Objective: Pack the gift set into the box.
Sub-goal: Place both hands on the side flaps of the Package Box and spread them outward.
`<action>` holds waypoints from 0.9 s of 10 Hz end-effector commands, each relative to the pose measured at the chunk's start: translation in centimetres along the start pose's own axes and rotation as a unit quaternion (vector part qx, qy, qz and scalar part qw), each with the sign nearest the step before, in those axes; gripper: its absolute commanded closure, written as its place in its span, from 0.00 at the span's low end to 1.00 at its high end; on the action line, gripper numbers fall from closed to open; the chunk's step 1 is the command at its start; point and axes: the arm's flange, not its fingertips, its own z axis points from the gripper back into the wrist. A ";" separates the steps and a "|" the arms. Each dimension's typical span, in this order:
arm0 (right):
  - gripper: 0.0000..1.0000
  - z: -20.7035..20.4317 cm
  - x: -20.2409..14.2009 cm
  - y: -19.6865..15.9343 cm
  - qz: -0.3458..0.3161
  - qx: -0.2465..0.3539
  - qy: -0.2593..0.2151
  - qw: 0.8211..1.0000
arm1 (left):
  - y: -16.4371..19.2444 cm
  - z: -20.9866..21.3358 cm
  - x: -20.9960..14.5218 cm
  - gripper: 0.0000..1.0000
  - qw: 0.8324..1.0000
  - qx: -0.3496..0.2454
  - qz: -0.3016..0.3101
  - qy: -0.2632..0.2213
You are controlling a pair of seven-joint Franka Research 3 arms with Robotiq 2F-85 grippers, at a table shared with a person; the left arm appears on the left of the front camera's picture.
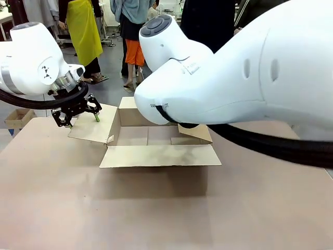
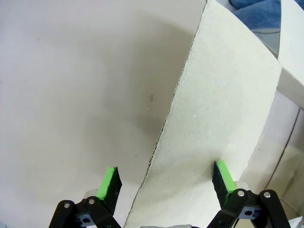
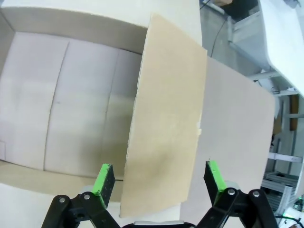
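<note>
The box (image 1: pixel 161 155) stands open in the middle of the table with three flaps spread out and the right one leaning inward, and its inside (image 3: pixel 71 95) is bare. My left gripper (image 1: pixel 82 121) hangs open over the left flap (image 1: pixel 93 127). In the left wrist view that flap's edge (image 2: pixel 164 128) runs between the green pads (image 2: pixel 110 183). My right gripper (image 3: pixel 159 183) is open above the box's right flap (image 3: pixel 166 133), which lies between its fingers (image 3: pixel 213 178). In the front view the right arm's white body (image 1: pixel 234 73) hides that gripper. The gift set is out of view.
The pale table (image 1: pixel 156 219) stretches wide in front of the box. A small brown carton (image 1: pixel 18 117) sits beyond the table's left edge. People (image 1: pixel 83 31) stand on the floor behind. The right arm looms over the box's right half.
</note>
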 end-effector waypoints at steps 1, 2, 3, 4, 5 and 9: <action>0.00 0.2 3.8 0.1 0.030 -0.015 0.012 0.999 | -0.1 0.1 -0.1 0.00 1.000 0.008 0.006 -0.002; 0.00 -0.1 5.0 -0.4 0.031 -0.018 0.023 0.999 | -0.1 0.1 -0.1 0.00 1.000 0.008 0.006 -0.002; 0.00 -0.7 6.4 -0.9 0.035 -0.014 0.039 0.999 | -0.1 0.1 -0.1 0.00 1.000 0.008 0.006 -0.002; 0.00 -1.8 7.7 -1.0 0.039 -0.008 0.054 0.998 | -0.1 0.1 -0.1 0.00 1.000 0.008 0.006 -0.002; 0.00 -2.7 8.8 -1.0 0.046 0.002 0.063 0.997 | -0.1 0.1 -0.1 0.00 1.000 0.008 0.006 -0.002; 0.00 -3.5 10.3 -0.4 0.035 0.036 0.059 0.997 | -0.1 0.1 -0.1 0.00 1.000 0.008 0.006 -0.002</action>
